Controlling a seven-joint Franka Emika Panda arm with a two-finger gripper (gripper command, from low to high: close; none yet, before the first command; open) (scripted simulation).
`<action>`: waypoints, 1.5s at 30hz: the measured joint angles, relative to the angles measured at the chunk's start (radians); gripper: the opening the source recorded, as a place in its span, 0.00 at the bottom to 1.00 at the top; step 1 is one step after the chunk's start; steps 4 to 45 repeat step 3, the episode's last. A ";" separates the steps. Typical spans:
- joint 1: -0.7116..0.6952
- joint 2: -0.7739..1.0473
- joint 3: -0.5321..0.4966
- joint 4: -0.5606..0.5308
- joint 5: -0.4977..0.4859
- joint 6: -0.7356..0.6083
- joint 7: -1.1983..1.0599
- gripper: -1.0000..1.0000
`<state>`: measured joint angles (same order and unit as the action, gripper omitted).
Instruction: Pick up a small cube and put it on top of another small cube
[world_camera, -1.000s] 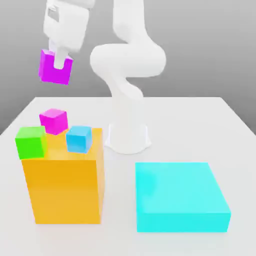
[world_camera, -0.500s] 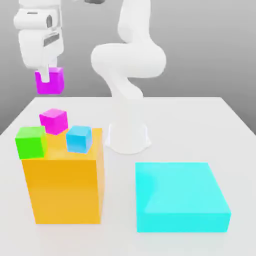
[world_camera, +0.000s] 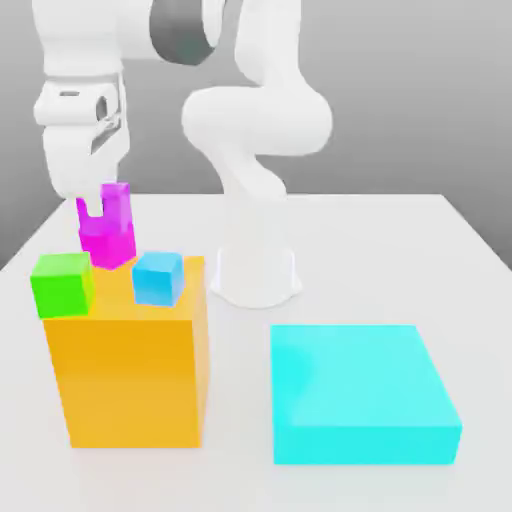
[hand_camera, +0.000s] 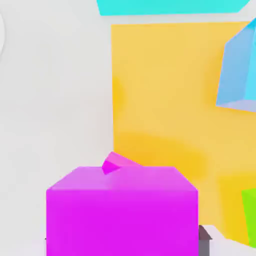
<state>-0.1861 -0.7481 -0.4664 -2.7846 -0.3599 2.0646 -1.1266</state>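
Exterior view | hand (world_camera: 101, 212) closed on magenta cube (world_camera: 112, 212) | atop second magenta cube (world_camera: 112, 248)

white table (world_camera: 400, 250), orange block (world_camera: 130, 375), cyan block (world_camera: 360, 395)

Four small cubes (world_camera: 159, 277), two blocks (world_camera: 130, 375)

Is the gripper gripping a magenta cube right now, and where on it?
Yes. The gripper sits at the upper magenta cube, which rests on the lower magenta cube, fingers beside its upper part, pressing its sides.
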 joint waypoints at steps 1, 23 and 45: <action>0.000 0.000 0.000 0.000 0.000 0.000 0.000 1.00; 0.000 0.005 -0.005 -0.003 -0.001 0.008 -0.001 1.00; 0.000 0.005 -0.005 -0.003 -0.001 0.008 -0.001 1.00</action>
